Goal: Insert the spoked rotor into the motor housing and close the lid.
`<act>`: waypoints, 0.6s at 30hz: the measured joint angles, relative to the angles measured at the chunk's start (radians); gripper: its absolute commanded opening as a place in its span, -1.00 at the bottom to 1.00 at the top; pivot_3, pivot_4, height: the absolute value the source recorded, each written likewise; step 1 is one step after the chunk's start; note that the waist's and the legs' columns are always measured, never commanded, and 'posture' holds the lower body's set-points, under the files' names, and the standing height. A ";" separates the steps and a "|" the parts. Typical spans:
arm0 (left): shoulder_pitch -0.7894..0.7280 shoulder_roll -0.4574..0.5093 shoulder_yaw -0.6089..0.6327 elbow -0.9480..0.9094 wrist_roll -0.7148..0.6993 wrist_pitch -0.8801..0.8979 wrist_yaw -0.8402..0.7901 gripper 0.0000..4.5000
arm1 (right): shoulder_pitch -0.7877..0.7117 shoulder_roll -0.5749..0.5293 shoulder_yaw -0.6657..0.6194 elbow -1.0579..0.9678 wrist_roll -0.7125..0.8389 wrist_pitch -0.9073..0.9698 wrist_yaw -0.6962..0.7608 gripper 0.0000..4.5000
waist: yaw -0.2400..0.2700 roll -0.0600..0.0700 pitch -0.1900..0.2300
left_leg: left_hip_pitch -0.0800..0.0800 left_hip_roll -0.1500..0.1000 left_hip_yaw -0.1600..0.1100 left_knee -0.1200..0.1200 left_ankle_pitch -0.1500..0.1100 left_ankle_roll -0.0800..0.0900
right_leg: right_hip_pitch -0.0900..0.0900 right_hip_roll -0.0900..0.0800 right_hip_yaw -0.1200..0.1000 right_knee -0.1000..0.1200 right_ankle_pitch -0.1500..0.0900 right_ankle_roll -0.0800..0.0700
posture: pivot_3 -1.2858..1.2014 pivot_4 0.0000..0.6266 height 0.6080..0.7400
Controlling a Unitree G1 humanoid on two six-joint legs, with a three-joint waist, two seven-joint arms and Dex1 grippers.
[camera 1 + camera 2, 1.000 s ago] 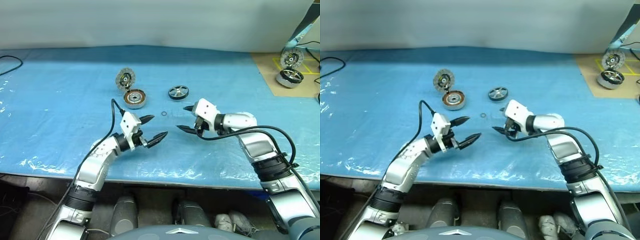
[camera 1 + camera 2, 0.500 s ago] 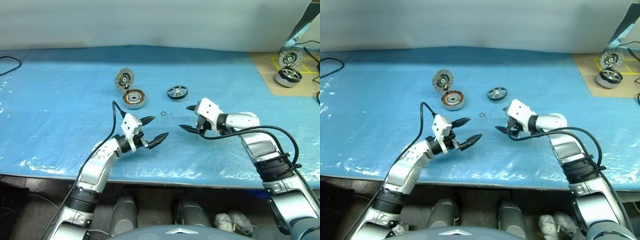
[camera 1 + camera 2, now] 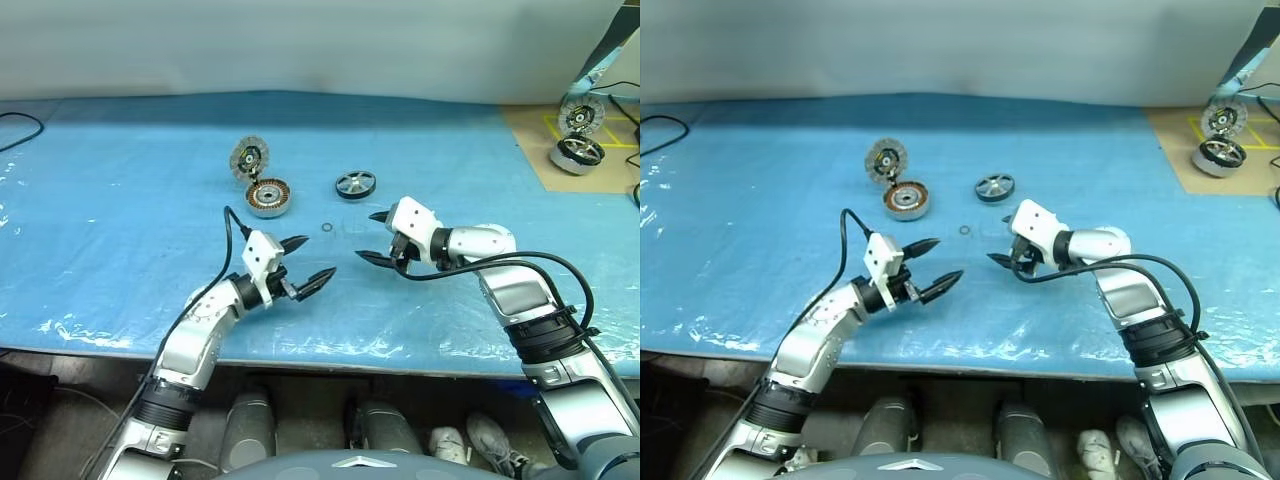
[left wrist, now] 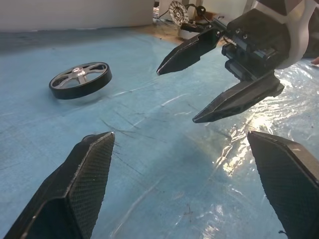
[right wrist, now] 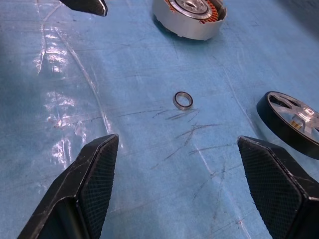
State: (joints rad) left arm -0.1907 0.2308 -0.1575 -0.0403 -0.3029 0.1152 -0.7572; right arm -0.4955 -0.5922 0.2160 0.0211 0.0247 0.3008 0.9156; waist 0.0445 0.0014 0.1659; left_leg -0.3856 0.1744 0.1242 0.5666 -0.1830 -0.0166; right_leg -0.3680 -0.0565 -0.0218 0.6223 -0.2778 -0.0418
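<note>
Toward the blue tabletop's far edge, the dark spoked metal rotor (image 3: 357, 184) lies flat beyond the spread, empty right gripper (image 3: 376, 237), the nearer one; the left gripper (image 3: 306, 263) is also spread, empty.

Head eyes look down over the blue table (image 3: 120, 180); wrist cameras skim low, both sharing the spoked rotor (image 4: 79, 79)

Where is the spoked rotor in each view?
Left eye: rotor beyond the right gripper.
Right eye: the same spot, right of the housing.
Left wrist: flat on the blue sheet.
Right wrist: cut by the frame edge.
Shared landmark: small ring near the rotor.
</note>
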 measured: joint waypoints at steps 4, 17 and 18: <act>0.004 -0.009 -0.005 0.001 0.006 -0.008 0.001 0.99 | 0.000 -0.001 0.000 0.000 -0.002 0.000 0.002 0.78 | 0.000 0.000 0.000 | 0.000 0.000 0.000 0.000 0.000 0.000 | 0.000 0.000 0.000 0.000 0.000 0.000 | 0.03 -0.52 1.00; -0.015 0.022 -0.002 0.032 0.010 -0.010 -0.041 0.99 | 0.006 0.009 0.000 0.000 -0.004 0.000 -0.029 0.78 | 0.000 0.000 0.000 | 0.000 0.000 0.000 0.000 0.000 0.000 | 0.000 0.000 0.000 0.000 0.000 0.000 | 0.03 -0.52 1.00; -0.017 0.023 -0.002 0.032 0.010 -0.010 -0.043 0.99 | 0.007 0.009 0.000 0.000 -0.004 0.001 -0.033 0.78 | 0.000 0.000 0.000 | 0.000 0.000 0.000 0.000 0.000 0.000 | 0.000 0.000 0.000 0.000 0.000 0.000 | 0.03 -0.52 1.00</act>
State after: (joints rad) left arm -0.2076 0.2535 -0.1598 -0.0084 -0.2929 0.1055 -0.7998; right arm -0.4888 -0.5829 0.2158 0.0210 0.0205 0.3014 0.8829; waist 0.0446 0.0014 0.1659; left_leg -0.3855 0.1744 0.1241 0.5664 -0.1828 -0.0166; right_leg -0.3680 -0.0565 -0.0219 0.6224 -0.2778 -0.0419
